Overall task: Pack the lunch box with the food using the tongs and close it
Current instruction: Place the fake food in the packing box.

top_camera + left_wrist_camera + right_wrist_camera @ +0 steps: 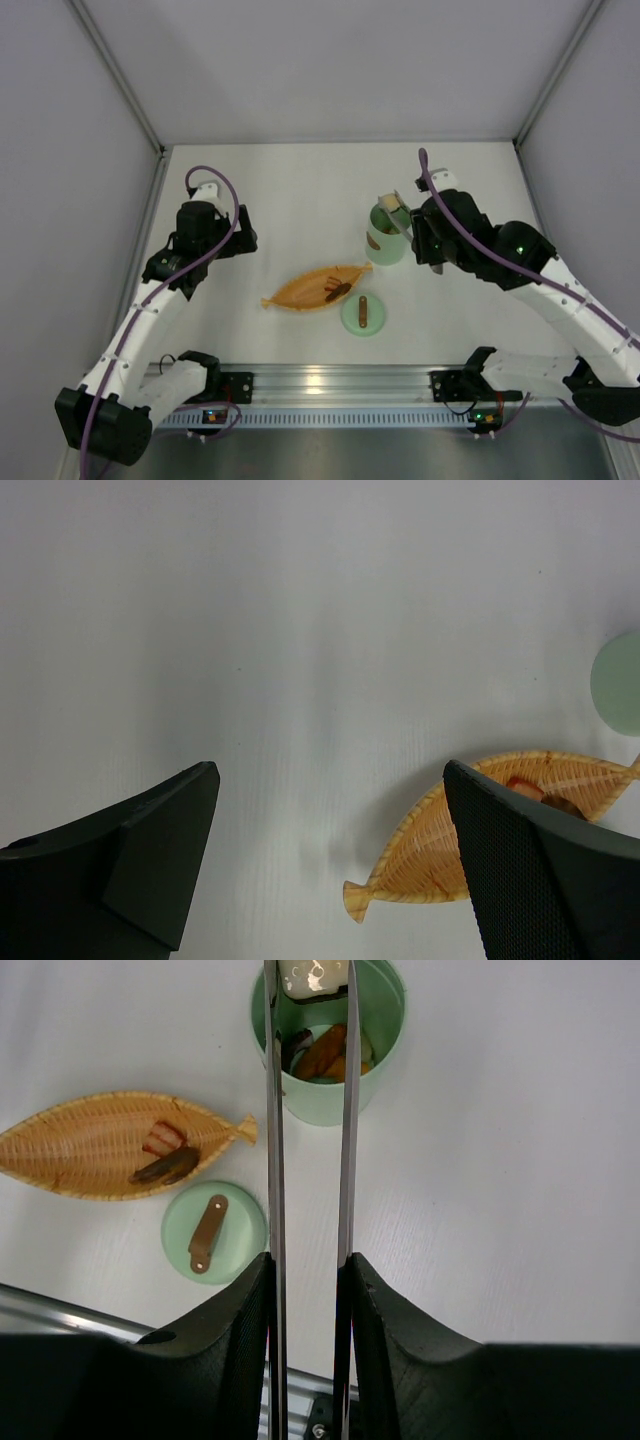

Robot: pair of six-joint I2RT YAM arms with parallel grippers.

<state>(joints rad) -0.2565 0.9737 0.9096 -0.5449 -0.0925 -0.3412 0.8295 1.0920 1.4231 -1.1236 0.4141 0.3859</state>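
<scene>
Straight ahead of the fingers of the right gripper (pixel 308 1265), the lunch box (pixel 335 1100) stands open with food (pixel 325 1052) inside; the tongs (pixel 275 1160), clamped between those fingers, pinch a white piece (pixel 312 975) over its mouth. To their left lie the lid (pixel 215 1232) and the orange dish (pixel 80 1145). The left gripper (pixel 330 772) has its fingers spread wide, empty

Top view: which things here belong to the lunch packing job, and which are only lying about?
Belong to the job: lunch box; its lid; tongs held by the right gripper; food pieces in the box and on the orange dish.
Only standing by: metal rail at the near edge; left gripper, open, holding nothing.
</scene>
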